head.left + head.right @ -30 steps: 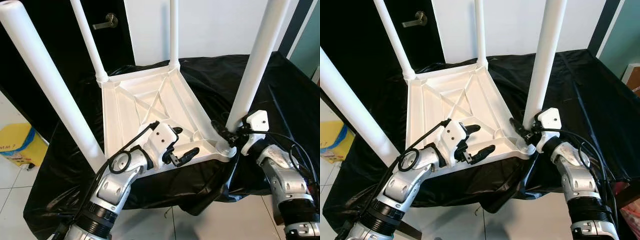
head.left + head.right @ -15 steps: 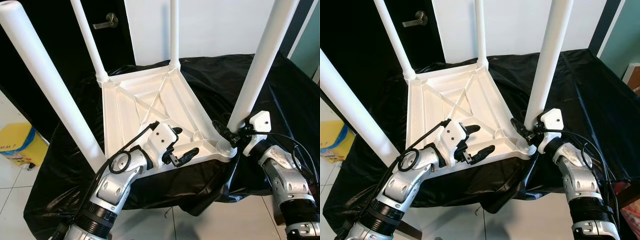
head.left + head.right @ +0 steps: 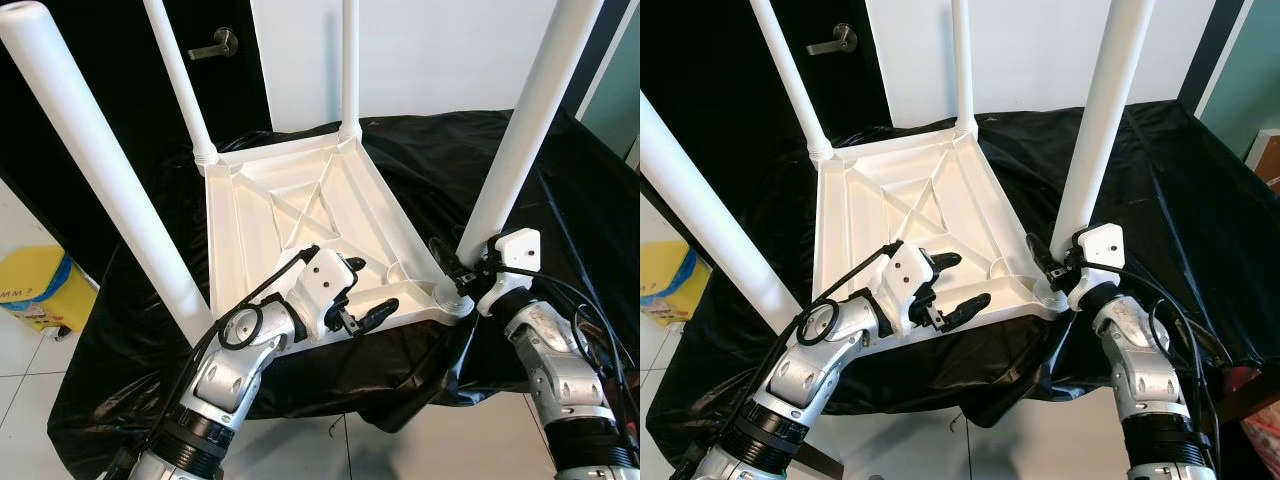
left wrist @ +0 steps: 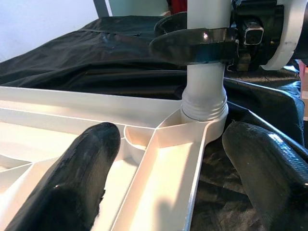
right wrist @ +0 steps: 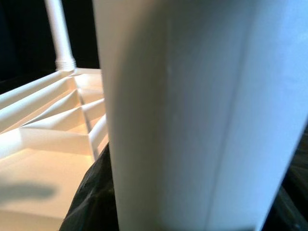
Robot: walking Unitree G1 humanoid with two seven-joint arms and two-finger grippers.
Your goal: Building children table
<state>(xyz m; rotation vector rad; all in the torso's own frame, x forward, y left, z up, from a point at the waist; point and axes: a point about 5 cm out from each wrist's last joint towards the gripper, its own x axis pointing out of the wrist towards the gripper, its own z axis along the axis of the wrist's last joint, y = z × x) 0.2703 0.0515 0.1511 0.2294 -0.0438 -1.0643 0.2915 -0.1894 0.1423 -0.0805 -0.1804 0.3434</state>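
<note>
Black plastic sheeting (image 3: pixel 560 170) covered a low surface across the middle of the frame, with a white wall (image 3: pixel 430 50) behind it, a dark door with a metal lever handle (image 3: pixel 216 42) at the upper left, and pale floor tiles (image 3: pixel 25 370) at the lower left, where a yellow container (image 3: pixel 30 290) sat.

On the sheeting lay a white plastic children's table (image 3: pixel 300 210), turned upside down so its ribbed underside faced up. Four white legs stood in its corners: one at the near left (image 3: pixel 100 170), one at the far left (image 3: pixel 180 80), one at the far centre (image 3: pixel 349 65), and one at the near right (image 3: pixel 525 130).

From the lower left, the left gripper (image 3: pixel 367 293) reached over the table's near edge. Its two black fingers (image 4: pixel 82 168) were spread wide apart, one over the ribbed underside and one outside the rim, holding nothing.

From the lower right, the right gripper (image 3: pixel 448 262) was at the base of the near-right leg, just above the corner socket (image 4: pixel 204 108). In the left wrist view, one of its black fingers (image 4: pixel 192 43) was wrapped across the leg; the jaws were closed around it. In the right wrist view, that leg (image 5: pixel 192 115) loomed very close.
</note>
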